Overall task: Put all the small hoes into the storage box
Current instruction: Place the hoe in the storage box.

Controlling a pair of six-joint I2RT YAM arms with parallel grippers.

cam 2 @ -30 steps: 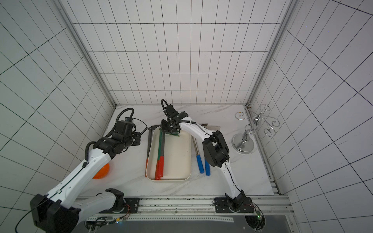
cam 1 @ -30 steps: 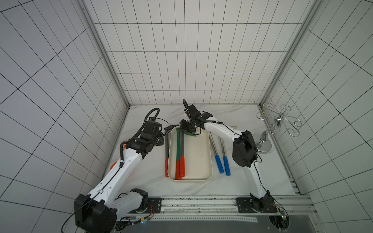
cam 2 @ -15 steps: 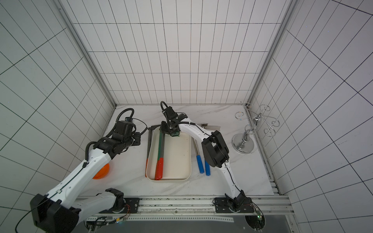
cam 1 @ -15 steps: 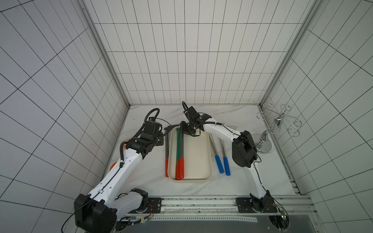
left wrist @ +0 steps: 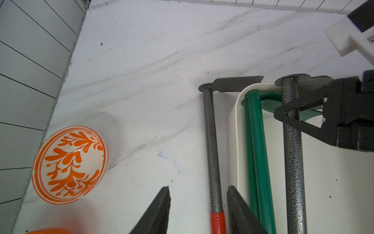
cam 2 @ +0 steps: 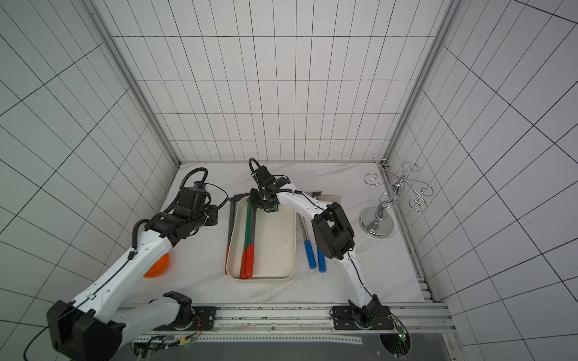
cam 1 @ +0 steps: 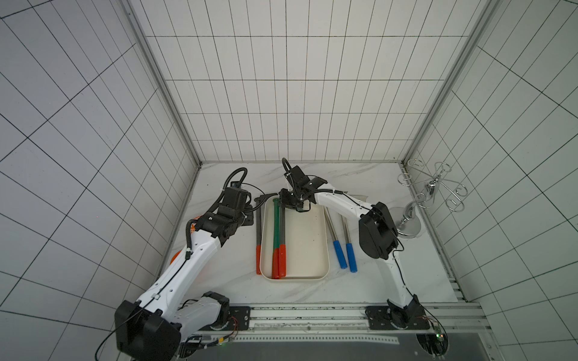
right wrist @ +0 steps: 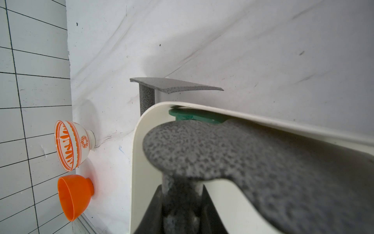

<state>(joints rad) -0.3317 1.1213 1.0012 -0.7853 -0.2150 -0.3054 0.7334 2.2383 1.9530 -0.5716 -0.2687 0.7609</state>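
right jaws clamped on grey speckled red-gripped metal hoe (cam 1: 282, 228) near head; hoe inside cream shallow plastic tray (cam 1: 305, 247), 9 o'clock side. left jaws apart, empty, well above bench, left of matching hoe (cam 1: 258, 228).

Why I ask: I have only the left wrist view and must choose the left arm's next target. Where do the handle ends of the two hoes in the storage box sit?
Observer: In both top views the green hoe and the held grey hoe run lengthwise in the storage box, with their red grips inside by its near wall.
Operator: Is that grey one really clamped?
Observer: Yes. The right wrist view shows the right gripper shut on its shaft, just under the head.
Operator: Anything past the box?
Observer: Two blue-handled tools lie side by side outside it, to its right.
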